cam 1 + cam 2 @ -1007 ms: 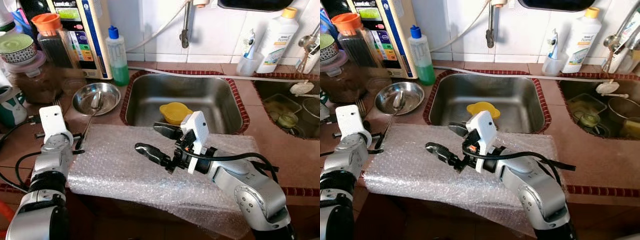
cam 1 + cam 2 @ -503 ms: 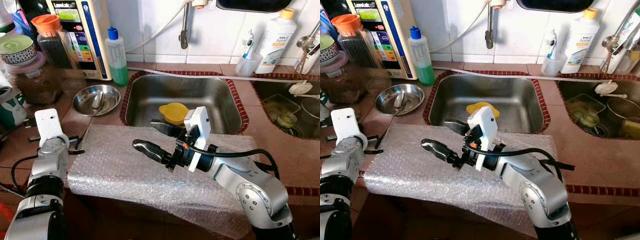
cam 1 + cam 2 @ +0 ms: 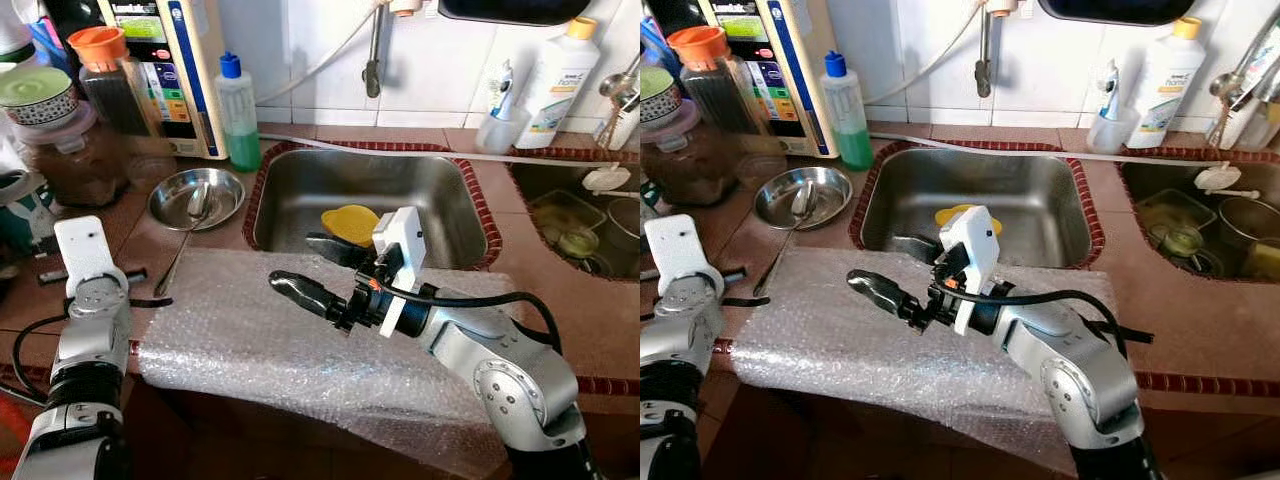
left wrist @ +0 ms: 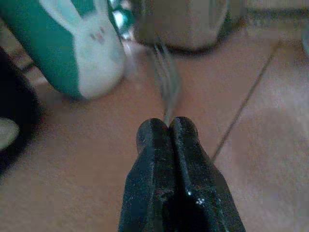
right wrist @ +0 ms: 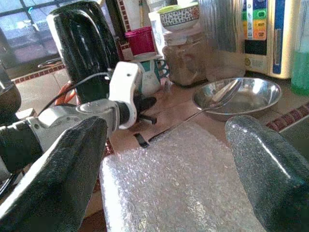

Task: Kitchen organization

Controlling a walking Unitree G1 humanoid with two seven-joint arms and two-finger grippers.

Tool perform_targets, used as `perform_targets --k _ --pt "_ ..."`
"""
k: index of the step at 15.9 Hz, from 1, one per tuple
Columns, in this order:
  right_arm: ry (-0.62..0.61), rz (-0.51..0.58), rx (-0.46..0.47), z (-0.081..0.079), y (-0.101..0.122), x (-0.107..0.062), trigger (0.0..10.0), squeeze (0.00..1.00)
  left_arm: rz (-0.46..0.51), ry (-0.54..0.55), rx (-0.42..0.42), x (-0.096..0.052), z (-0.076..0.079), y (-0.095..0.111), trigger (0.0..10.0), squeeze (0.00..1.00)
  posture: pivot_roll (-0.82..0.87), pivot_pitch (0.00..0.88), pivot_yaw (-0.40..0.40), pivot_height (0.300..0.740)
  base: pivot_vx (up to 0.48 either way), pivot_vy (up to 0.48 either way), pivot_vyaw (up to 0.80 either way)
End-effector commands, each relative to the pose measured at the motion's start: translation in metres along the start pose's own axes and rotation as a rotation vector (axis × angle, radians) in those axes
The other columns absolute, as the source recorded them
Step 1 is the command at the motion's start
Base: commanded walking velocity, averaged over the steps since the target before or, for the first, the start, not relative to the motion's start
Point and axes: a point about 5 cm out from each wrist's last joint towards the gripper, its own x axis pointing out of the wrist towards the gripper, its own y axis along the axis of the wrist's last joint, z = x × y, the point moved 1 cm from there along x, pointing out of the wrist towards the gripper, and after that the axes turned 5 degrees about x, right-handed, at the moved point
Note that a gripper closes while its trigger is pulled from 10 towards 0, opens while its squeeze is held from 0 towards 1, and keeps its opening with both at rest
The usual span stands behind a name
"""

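Right gripper [image 3: 308, 272] frame centre above bubble wrap [image 3: 250, 340], fingers apart; left gripper [image 4: 170, 129] pinched together against fork [image 4: 166, 82].

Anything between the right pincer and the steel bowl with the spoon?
Only bubble wrap and bare counter between the open right pincer and the steel bowl, per the left eye view.

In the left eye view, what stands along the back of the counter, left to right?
Orange-lidded jar of dark sticks → green liquid bottle with blue cap → hanging metal tap → clear plastic cup → white bottle with yellow cap.
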Motion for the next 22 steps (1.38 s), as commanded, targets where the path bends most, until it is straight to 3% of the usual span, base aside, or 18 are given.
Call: perform_targets --k 1,5,7,8,9,10,11,12,18,22 --pt "0.001 0.014 -0.016 0.0 0.005 0.0 10.0 0.0 0.056 0.011 0.014 -0.002 0.0 0.009 0.0 0.0 -0.01 0.037 0.043 0.74 0.0 0.0 0.0" --pt "-0.005 0.013 -0.015 0.001 0.004 0.0 10.0 0.0 0.118 0.01 0.008 -0.008 0.006 0.019 0.0 0.0 -0.01 0.037 0.044 0.74 0.0 0.0 0.0" --pt "-0.014 0.013 -0.017 0.002 0.003 0.001 10.0 0.0 0.093 0.028 0.076 -0.006 0.003 0.012 0.0 0.0 -0.01 0.033 0.047 0.74 0.0 0.0 0.0" --pt "-0.015 0.015 -0.017 0.003 0.003 0.001 10.0 0.0 0.064 0.031 0.068 -0.005 0.001 0.008 1.6 0.0 -0.01 0.033 0.047 0.74 0.0 0.0 0.0" --pt "-0.016 0.015 -0.017 0.002 0.003 0.001 10.0 0.0 0.042 0.024 0.07 -0.002 -0.001 0.005 9.0 0.0 -0.01 0.034 0.047 0.74 0.0 0.0 0.0" --pt "-0.015 0.013 -0.015 0.002 0.002 0.002 10.0 0.0 0.037 0.017 0.029 0.0 -0.002 0.006 10.0 0.0 -0.01 0.034 0.048 0.74 0.0 0.0 0.0" --pt "-0.014 0.011 -0.014 0.002 0.002 0.002 10.0 0.0 0.027 0.003 -0.01 0.002 -0.002 0.007 10.0 1.0 -0.01 0.034 0.048 0.74 0.0 0.0 0.0" --pt "-0.013 0.011 -0.014 0.001 0.001 0.002 10.0 0.0 0.024 -0.015 -0.058 0.003 0.0 0.009 10.0 1.0 -0.01 0.035 0.049 0.74 0.0 0.0 0.0" --pt "-0.017 0.004 -0.018 0.0 -0.001 0.002 10.0 0.0 0.013 -0.03 -0.084 0.012 0.008 0.025 10.0 1.0 -0.02 0.036 0.054 0.74 0.0 0.0 0.0" --pt "-0.023 0.001 -0.015 -0.001 -0.003 0.001 10.0 0.0 -0.001 0.01 -0.089 0.021 0.0 0.032 10.0 1.0 -0.02 0.044 0.061 0.74 0.0 0.0 0.0"
